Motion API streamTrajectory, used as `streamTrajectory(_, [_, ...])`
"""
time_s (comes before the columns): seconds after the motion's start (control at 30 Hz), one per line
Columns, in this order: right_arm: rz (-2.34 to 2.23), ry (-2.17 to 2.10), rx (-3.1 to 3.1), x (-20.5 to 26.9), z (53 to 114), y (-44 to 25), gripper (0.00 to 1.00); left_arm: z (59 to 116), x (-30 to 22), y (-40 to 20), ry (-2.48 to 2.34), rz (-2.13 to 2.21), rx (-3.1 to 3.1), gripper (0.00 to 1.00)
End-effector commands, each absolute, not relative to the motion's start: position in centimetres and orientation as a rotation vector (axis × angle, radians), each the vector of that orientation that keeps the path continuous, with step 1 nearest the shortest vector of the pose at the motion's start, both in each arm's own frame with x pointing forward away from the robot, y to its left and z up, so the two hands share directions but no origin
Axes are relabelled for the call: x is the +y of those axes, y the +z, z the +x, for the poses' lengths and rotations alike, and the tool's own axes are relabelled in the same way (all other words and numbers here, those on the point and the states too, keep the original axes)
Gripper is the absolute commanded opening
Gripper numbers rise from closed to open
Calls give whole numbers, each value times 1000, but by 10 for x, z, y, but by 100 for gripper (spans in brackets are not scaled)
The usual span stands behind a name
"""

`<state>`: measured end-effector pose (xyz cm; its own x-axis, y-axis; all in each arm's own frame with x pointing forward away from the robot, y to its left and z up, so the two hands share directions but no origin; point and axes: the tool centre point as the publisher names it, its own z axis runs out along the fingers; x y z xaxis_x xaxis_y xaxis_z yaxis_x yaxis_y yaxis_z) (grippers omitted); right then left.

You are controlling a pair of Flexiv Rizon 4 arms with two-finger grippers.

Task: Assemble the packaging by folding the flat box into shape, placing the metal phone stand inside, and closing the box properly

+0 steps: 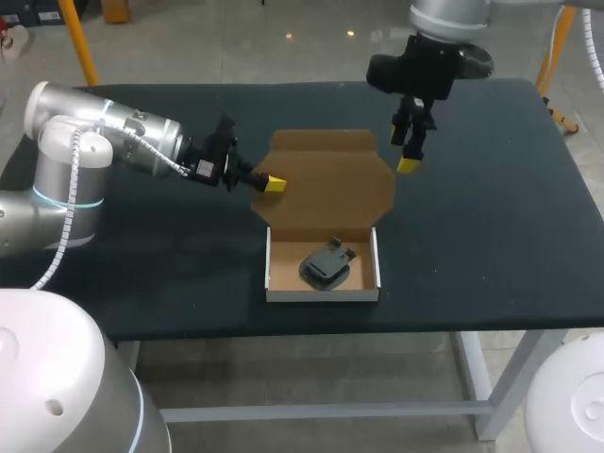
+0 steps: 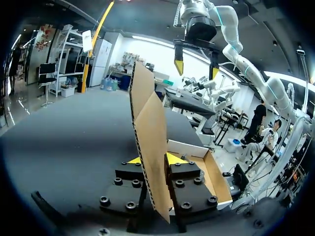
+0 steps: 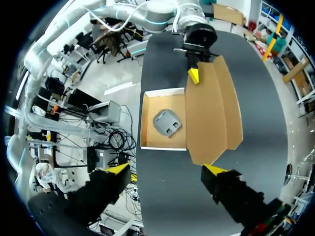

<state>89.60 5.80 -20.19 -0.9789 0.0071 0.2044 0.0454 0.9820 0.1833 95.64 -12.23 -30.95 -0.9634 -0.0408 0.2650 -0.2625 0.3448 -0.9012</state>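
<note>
A brown cardboard box lies mid-table with its white-walled tray (image 1: 268,269) near the front and its lid (image 1: 326,184) raised behind. The dark metal phone stand (image 1: 327,266) rests inside the tray. My left gripper (image 1: 269,183) is shut on the lid's left edge; in the left wrist view the lid (image 2: 147,118) stands upright between its yellow tips (image 2: 153,160), the tray (image 2: 211,169) beside it. My right gripper (image 1: 411,151) hangs open beside the lid's right corner. From the right wrist view its fingers (image 3: 166,169) spread wide, with the lid (image 3: 211,110), tray (image 3: 143,120) and stand (image 3: 166,122) beyond them.
The dark table (image 1: 491,217) has bare surface to the right and left of the box and in front of it. My right arm's gripper (image 2: 196,61) shows high beyond the lid in the left wrist view.
</note>
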Motion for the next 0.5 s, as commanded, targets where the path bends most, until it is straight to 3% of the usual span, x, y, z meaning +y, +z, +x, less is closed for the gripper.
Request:
streamTrajectory(0.03, [-39, -266, -2920, 60, 896, -200, 100, 957, -121, -311, 1684, 272, -2401, 20])
streamTrajectory(0.5, [-40, -245, -2916, 63, 897, -201, 100, 959, -123, -309, 1721, 228, -2408, 15])
